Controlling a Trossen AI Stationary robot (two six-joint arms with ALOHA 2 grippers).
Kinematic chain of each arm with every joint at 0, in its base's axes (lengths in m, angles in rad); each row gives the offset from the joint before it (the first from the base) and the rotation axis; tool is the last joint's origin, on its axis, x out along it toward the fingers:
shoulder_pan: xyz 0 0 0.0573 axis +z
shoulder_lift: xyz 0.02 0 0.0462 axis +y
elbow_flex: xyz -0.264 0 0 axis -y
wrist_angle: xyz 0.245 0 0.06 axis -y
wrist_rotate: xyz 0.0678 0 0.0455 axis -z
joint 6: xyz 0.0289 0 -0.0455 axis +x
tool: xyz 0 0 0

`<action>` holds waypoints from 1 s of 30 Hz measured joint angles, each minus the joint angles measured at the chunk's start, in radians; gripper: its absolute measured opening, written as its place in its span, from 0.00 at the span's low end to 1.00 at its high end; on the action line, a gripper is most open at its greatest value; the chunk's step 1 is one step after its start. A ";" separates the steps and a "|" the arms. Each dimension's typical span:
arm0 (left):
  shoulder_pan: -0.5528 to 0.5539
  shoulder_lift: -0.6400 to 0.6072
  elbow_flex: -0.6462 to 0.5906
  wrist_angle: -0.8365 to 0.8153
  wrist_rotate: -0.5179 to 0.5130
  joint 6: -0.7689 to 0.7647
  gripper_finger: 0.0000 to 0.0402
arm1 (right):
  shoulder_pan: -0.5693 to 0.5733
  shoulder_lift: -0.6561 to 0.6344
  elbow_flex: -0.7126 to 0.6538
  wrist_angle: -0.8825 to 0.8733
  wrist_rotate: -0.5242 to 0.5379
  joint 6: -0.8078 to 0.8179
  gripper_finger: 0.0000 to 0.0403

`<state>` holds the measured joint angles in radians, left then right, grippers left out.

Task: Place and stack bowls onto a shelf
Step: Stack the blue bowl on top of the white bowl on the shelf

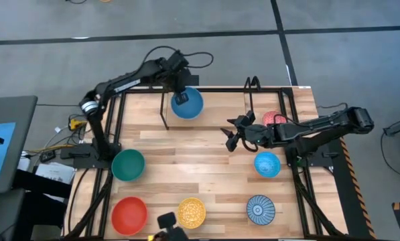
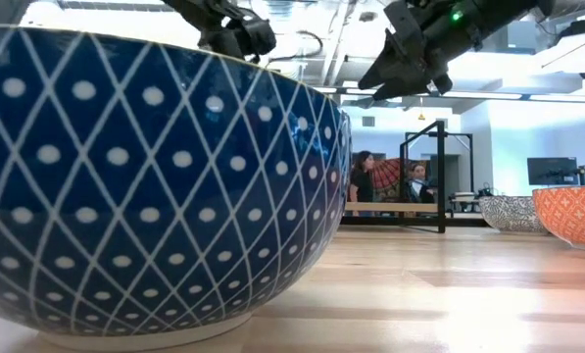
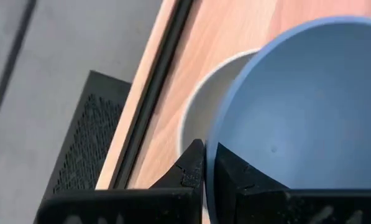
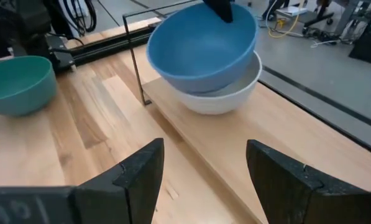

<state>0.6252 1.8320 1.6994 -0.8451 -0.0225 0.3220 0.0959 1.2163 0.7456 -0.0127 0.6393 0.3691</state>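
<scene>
Left gripper [image 1: 180,98] is pinching the rim of the smooth plain blue round bowl [image 1: 187,103] over the narrow light-wood shelf [image 1: 213,137] in the high view. Its wrist view shows fingers [image 3: 191,167] straddling that rim. From the right wrist, the bowl is sitting tilted in the glossy white round bowl [image 4: 232,94], probably half-seated; it should level before release. Right gripper [image 1: 234,136] is waiting, spread wide.
</scene>
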 joint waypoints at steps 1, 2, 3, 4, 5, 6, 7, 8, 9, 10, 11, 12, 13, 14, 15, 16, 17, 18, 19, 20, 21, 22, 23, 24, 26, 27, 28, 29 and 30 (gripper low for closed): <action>0.001 0.025 0.036 -0.019 0.012 0.004 0.00 | 0.000 0.000 0.000 -0.003 0.007 0.000 0.63; 0.002 0.046 0.067 -0.038 0.027 0.011 0.00 | 0.000 0.000 0.000 -0.006 0.012 0.000 0.63; 0.003 0.068 0.098 -0.068 0.038 0.016 0.00 | 0.000 0.000 0.000 -0.008 0.013 -0.001 0.63; 0.003 0.088 0.126 -0.094 0.046 0.018 0.00 | -0.002 0.000 0.000 -0.012 0.014 -0.005 0.63; 0.003 0.106 0.150 -0.110 0.049 0.019 0.00 | -0.006 0.000 0.000 -0.015 0.014 -0.008 0.63; 0.003 0.122 0.173 -0.119 0.053 0.019 0.00 | -0.007 0.000 0.000 -0.017 0.014 -0.008 0.63; 0.004 0.136 0.194 -0.127 0.063 0.021 0.00 | -0.008 0.000 0.000 -0.019 0.014 -0.008 0.63; 0.006 0.145 0.211 -0.135 0.076 0.025 0.00 | -0.009 0.000 0.000 -0.021 0.014 -0.010 0.63; 0.008 0.151 0.224 -0.143 0.090 0.026 0.00 | -0.011 0.000 0.000 -0.023 0.014 -0.011 0.63; 0.010 0.155 0.229 -0.145 0.104 0.026 0.00 | -0.014 0.000 0.000 -0.026 0.014 -0.018 0.63; 0.010 0.160 0.232 -0.143 0.114 0.026 0.00 | -0.015 0.000 0.000 -0.030 0.014 -0.026 0.63; 0.010 0.164 0.233 -0.143 0.117 0.026 0.00 | -0.020 0.000 0.000 -0.034 0.015 -0.033 0.63; 0.012 0.166 0.233 -0.151 0.118 0.026 0.00 | -0.024 0.000 0.000 -0.036 0.014 -0.037 0.63; 0.013 0.167 0.233 -0.162 0.120 0.026 0.00 | -0.028 0.000 0.000 -0.037 0.014 -0.038 0.63; 0.013 0.167 0.233 -0.167 0.122 0.029 0.00 | -0.035 0.000 0.000 -0.038 0.014 -0.041 0.63; 0.013 0.167 0.234 -0.167 0.123 0.034 0.00 | -0.041 0.000 0.000 -0.039 0.014 -0.049 0.63; 0.013 0.167 0.234 -0.169 0.124 0.036 0.00 | -0.045 0.000 0.000 -0.040 0.014 -0.055 0.63; 0.013 0.167 0.234 -0.173 0.130 0.036 0.00 | -0.048 0.000 0.000 -0.040 0.015 -0.061 0.63; 0.013 0.167 0.234 -0.175 0.145 0.036 0.01 | -0.052 0.000 0.000 -0.039 0.014 -0.063 0.63; 0.013 0.167 0.234 -0.174 0.162 0.036 0.02 | -0.054 0.000 0.000 -0.040 0.014 -0.064 0.63; 0.013 0.167 0.234 -0.173 0.175 0.036 0.04 | -0.057 0.000 0.000 -0.040 0.014 -0.064 0.63; 0.013 0.167 0.234 -0.173 0.183 0.036 0.07 | -0.060 0.000 0.000 -0.040 0.014 -0.064 0.63; 0.013 0.167 0.234 -0.173 0.182 0.037 0.09 | -0.060 0.000 0.000 -0.040 0.014 -0.064 0.63; 0.012 0.167 0.234 -0.169 0.173 0.040 0.12 | -0.058 0.000 0.000 -0.040 0.014 -0.064 0.63; 0.012 0.167 0.234 -0.161 0.152 0.039 0.18 | -0.052 0.000 0.000 -0.043 0.014 -0.064 0.63; 0.012 0.167 0.234 -0.161 0.137 0.038 0.21 | -0.048 0.000 0.000 -0.046 0.014 -0.064 0.63; 0.012 0.167 0.234 -0.160 0.113 0.031 0.24 | -0.044 0.000 0.000 -0.052 0.014 -0.064 0.63; 0.012 0.167 0.234 -0.159 0.077 0.018 0.27 | -0.040 0.000 0.000 -0.061 0.014 -0.064 0.63; 0.012 0.166 0.234 -0.160 0.038 0.009 0.29 | -0.035 0.000 0.000 -0.070 0.014 -0.063 0.63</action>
<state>0.6376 1.9980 1.9335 -1.0048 0.0151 0.3312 0.0606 1.2167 0.7456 -0.0824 0.6533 0.3057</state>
